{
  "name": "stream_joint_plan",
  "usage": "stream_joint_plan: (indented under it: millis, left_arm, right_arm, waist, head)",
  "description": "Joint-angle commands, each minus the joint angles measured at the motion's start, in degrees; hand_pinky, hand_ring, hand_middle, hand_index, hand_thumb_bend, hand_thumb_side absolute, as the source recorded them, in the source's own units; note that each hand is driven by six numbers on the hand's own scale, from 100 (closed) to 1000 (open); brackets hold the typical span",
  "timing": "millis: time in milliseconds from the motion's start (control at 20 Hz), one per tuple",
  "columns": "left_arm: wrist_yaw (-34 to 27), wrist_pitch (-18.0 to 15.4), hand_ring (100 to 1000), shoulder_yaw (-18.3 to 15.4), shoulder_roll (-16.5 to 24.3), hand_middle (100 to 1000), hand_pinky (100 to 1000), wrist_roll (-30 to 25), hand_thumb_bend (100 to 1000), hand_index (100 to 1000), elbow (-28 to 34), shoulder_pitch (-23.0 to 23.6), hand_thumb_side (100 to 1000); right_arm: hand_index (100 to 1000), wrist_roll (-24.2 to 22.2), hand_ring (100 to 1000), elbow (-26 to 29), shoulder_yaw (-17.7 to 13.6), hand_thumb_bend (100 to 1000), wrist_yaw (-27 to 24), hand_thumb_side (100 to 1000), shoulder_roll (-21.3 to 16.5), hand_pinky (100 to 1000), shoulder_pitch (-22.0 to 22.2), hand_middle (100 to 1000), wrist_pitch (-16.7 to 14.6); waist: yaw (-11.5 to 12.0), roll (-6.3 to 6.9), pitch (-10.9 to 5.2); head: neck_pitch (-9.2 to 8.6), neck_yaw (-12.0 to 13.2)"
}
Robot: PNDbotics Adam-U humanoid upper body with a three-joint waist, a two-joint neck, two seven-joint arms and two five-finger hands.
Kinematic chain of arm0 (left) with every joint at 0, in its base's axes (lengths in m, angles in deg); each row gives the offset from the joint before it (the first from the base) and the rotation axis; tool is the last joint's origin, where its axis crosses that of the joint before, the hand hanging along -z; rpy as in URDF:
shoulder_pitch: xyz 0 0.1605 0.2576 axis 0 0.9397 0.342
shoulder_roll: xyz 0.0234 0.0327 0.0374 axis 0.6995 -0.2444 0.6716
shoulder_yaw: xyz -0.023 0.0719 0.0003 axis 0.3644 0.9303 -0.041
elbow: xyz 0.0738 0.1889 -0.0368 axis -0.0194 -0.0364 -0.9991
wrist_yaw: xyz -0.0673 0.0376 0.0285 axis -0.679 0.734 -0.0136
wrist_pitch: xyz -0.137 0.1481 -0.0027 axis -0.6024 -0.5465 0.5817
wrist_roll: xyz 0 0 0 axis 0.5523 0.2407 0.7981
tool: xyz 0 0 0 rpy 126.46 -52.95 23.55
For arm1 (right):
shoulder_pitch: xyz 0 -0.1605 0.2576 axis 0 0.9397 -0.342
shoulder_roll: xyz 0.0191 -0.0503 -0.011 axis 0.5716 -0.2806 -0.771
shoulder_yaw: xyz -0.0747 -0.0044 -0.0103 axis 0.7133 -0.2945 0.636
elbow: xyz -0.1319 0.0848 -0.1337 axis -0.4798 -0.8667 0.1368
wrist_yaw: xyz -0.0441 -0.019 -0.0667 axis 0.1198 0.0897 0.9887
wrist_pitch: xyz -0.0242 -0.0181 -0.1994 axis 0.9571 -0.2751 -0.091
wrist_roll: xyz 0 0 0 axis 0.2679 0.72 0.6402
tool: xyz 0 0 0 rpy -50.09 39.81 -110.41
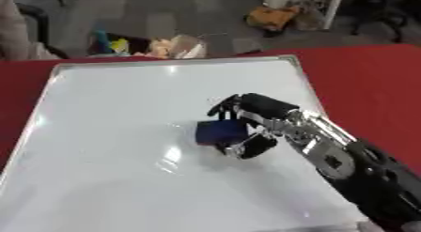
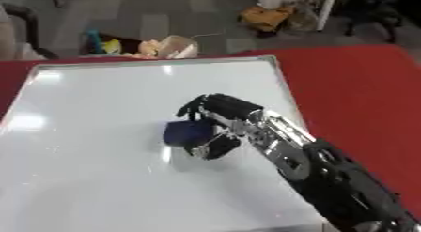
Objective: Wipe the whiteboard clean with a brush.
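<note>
The right hand's (image 1: 261, 120) fingers (image 1: 223, 105) curl around the blue brush (image 1: 218, 132), pressing it on the whiteboard's (image 1: 107, 132) middle above the red tabletop (image 1: 370, 85), where a tilted wrist could likely lift it or let it slip.

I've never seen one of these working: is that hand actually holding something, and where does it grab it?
Yes. The right hand holds a small blue block, the brush, on the whiteboard. Fingers curl over its top and the thumb presses from below, at its right end.
</note>
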Motion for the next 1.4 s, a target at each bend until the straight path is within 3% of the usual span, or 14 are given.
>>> stream_joint_plan:
  millis: [50, 100, 800, 1000, 1400]
  left_arm:
    - [-0.03, -0.15, 635, -0.18, 1.4, 619, 500, -0.07, 743, 724, 1.16, -0.82, 850]
    - [-0.03, -0.15, 635, -0.11, 1.4, 619, 500, -0.13, 743, 724, 1.22, -0.87, 849]
    - [-0.46, -0.41, 636, 1.01, 1.09, 620, 503, -1.46, 746, 725, 4.23, -1.95, 850]
    - [-0.46, -0.35, 637, 0.91, 1.13, 620, 503, -1.4, 746, 725, 4.99, -2.12, 850]
    - [-0.32, -0.15, 637, 0.77, 1.29, 620, 503, -1.32, 744, 726, 4.94, -1.94, 851]
  right_arm:
    - [864, 1.0, 562, 0.29, -2.03, 202, 0.62, 317, -2.34, 254, -1.1, 651, 0.85]
    - [864, 1.31, 562, 0.08, -2.42, 264, 0.71, 326, -2.56, 254, -1.12, 651, 1.09]
    - [860, 7.05, 560, -8.12, -8.33, 262, 1.59, 324, -4.47, 249, -2.53, 646, 4.62]
    - [860, 8.02, 564, -9.36, -8.42, 265, 1.51, 328, -4.25, 253, -2.81, 648, 4.29]
    - [863, 7.61, 604, -6.97, -8.94, 358, 0.13, 448, -5.04, 290, -2.27, 657, 3.54]
  waist:
    - [0.42, -0.07, -0.65]
    - [0.68, -0.1, -0.57]
    - [6.78, -1.2, 1.11]
    - [7.01, -1.29, 1.38]
    - [5.63, -1.5, 0.76]
  head:
    - [-0.93, -0.4]
    - [-1.09, -0.6]
    - [-4.15, -3.69]
    - [-4.19, -3.83]
    - [-3.7, -3.37]
